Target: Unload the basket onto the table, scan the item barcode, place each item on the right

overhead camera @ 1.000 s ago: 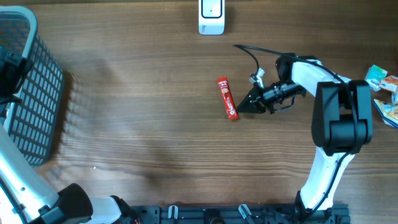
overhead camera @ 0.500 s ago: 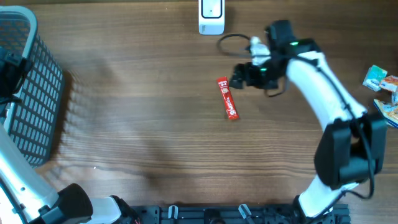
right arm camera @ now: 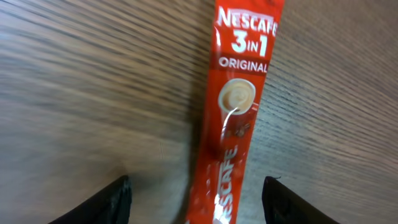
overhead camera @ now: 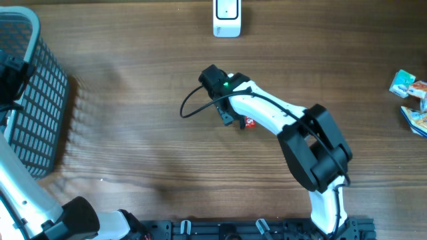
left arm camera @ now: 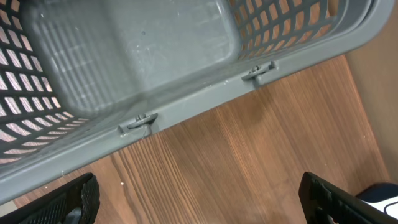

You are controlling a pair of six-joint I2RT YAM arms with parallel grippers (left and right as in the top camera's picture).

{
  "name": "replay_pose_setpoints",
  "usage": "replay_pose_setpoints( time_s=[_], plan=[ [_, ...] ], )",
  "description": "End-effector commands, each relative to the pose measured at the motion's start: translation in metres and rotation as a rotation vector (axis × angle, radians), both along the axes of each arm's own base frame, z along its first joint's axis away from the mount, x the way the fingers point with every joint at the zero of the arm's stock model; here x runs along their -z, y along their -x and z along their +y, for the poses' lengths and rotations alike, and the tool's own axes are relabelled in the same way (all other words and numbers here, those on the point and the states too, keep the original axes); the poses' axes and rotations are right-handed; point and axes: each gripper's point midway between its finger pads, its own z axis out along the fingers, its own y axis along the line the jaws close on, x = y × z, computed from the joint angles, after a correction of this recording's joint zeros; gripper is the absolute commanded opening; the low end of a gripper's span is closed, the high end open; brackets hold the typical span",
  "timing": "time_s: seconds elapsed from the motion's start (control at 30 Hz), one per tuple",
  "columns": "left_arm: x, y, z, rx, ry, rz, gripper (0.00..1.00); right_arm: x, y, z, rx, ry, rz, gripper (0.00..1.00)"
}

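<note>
Right claw (right arm camera: pixel 198 196) closing, straddling red Nescafé stick sachet (right arm camera: pixel 239 106) on wooden table (right arm camera: pixel 74 93).
Left claw (left arm camera: pixel 205 200) open, over grey plastic basket (left arm camera: pixel 186 102).

one wooden bench (overhead camera: pixel 133 147). one red coffee sachet (right arm camera: pixel 235 118). one grey mesh basket (overhead camera: pixel 30 100). one white scanner (overhead camera: pixel 227 18). one small heap of packets (overhead camera: pixel 412 100), at least three, exact count unclear. two arms, the left arm (overhead camera: pixel 20 183) and right arm (overhead camera: pixel 287 123). two tools, the left tool (left arm camera: pixel 205 208) and right tool (right arm camera: pixel 198 202).
</note>
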Motion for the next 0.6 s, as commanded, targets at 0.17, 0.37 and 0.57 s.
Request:
replay_pose_setpoints(
  time_s=[0.17, 0.37, 0.57],
  plan=[
    [0.0, 0.0, 0.003, -0.016, -0.002, -0.002, 1.0, 0.025, -0.006, -0.019, -0.001, 0.111, -0.008, 0.51],
    [0.0, 0.0, 0.003, -0.017, -0.002, -0.002, 1.0, 0.052, -0.008, -0.027, 0.01, 0.099, 0.048, 0.34],
    [0.0, 0.0, 0.003, -0.016, -0.002, -0.002, 1.0, 0.066, -0.005, -0.036, 0.048, 0.062, 0.108, 0.04]
  ],
)
